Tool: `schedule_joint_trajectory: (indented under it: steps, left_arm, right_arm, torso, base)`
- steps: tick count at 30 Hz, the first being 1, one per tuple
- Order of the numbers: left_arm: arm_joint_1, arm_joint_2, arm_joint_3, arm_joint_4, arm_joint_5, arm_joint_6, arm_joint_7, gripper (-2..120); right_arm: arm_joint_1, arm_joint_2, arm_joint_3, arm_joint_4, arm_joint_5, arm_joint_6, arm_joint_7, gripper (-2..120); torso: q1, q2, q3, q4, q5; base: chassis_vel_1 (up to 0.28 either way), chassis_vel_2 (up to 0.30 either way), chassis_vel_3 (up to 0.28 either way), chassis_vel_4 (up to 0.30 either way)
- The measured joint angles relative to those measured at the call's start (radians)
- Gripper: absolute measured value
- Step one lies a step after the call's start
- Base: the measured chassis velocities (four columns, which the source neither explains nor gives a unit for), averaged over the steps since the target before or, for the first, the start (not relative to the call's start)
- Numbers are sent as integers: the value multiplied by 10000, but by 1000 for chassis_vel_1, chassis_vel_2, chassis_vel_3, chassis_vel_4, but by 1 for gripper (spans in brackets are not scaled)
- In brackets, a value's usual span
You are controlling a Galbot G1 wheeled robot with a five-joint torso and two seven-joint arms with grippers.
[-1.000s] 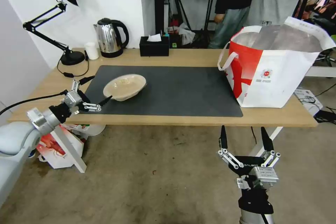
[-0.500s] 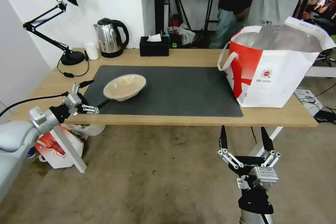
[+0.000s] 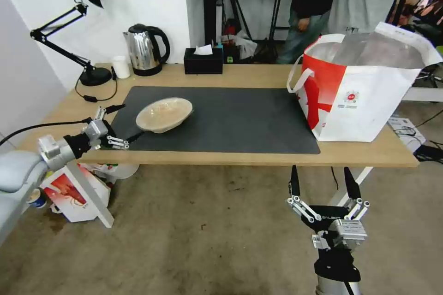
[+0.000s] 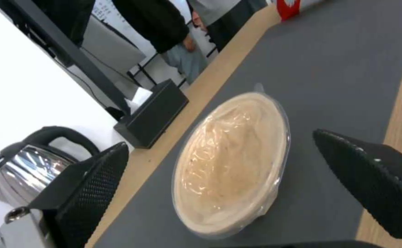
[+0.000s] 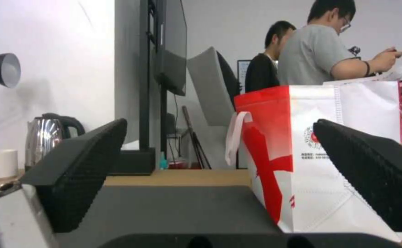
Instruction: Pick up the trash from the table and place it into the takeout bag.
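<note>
The bench (image 3: 258, 73) is long, of light wood, with a dark grey mat (image 3: 230, 120) over most of it. At its far end from the left hand stands the takeout bag (image 3: 364, 87), white with a red side, its mouth wide open and facing up. The beige bowl (image 3: 164, 114) lies on the mat, covered with clear film, just ahead of the left hand (image 3: 119, 124).

Since a second ago the left hand has drawn back a little from the bowl toward the bench edge; its lower fingertip, which was touching the rim, now stands slightly apart. Its fingers are spread wide and hold nothing, with the bowl in front of the gap, not yet inside. I judge the grasp is not made yet and the hand is adjusting its approach.

The right hand (image 3: 324, 185) waits in front of the bench, above the height of its top, fingers wide open, empty.

Between the bowl and the bag the mat is bare, so the way is free. The kettle (image 3: 146, 49) and the tissue box (image 3: 203, 60) stand behind, well apart.
</note>
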Motion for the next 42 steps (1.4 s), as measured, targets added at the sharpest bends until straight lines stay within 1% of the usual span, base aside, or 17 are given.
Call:
schedule_joint_trajectory:
  steps: [2,3,5,6,8,11,19,21,24,33,42]
  left_arm:
    - [22,227,-2,-168,-103,100,-15,100]
    - [22,227,-2,-168,-103,100,-15,100]
    - [149,519,-127,-349,-182,165,-20,100]
    - [149,519,-127,-349,-182,165,-20,100]
    - [255,759,-242,-408,-208,173,-24,100]
    - [388,888,-276,-454,-203,173,-24,100]
    - [461,942,-213,-484,-157,174,-23,100]
    - [268,1022,63,-436,-118,196,-19,100]
    - [142,1019,177,-399,-91,205,-18,100]
    - [-217,792,513,-212,82,275,-17,100]
    - [-434,704,703,-98,169,337,-5,100]
  right_arm:
    - [0,0,1,0,0,0,0,100]
    - [0,0,1,0,0,0,0,100]
    - [0,0,1,0,0,0,0,100]
    - [0,0,1,0,0,0,0,100]
    - [0,0,0,0,0,0,0,100]
    - [0,0,1,0,0,0,0,100]
    - [0,0,0,0,0,0,0,100]
    - [0,0,0,0,-1,0,0,100]
    - [0,0,1,0,0,0,0,100]
    - [0,0,0,0,-1,0,0,100]
    - [0,0,1,0,0,0,0,100]
  torso:
    - [0,0,0,-1,0]
    - [0,0,0,-1,0]
    - [0,0,-1,0,1]
    - [0,0,-1,0,1]
    - [0,0,-2,3,3]
    - [0,0,-2,1,2]
    - [0,0,-1,2,1]
    - [-1,0,-1,0,1]
    - [0,0,-1,1,1]
    - [0,-1,0,2,1]
    - [0,0,0,2,1]
  base:
    - [0,0,0,0]
    - [0,0,0,0]
    - [0,0,0,0]
    - [0,0,0,0]
    - [0,0,0,0]
    - [0,0,0,0]
    - [0,0,0,0]
    - [0,0,0,0]
    - [0,0,0,0]
    - [0,0,0,0]
    - [0,0,0,0]
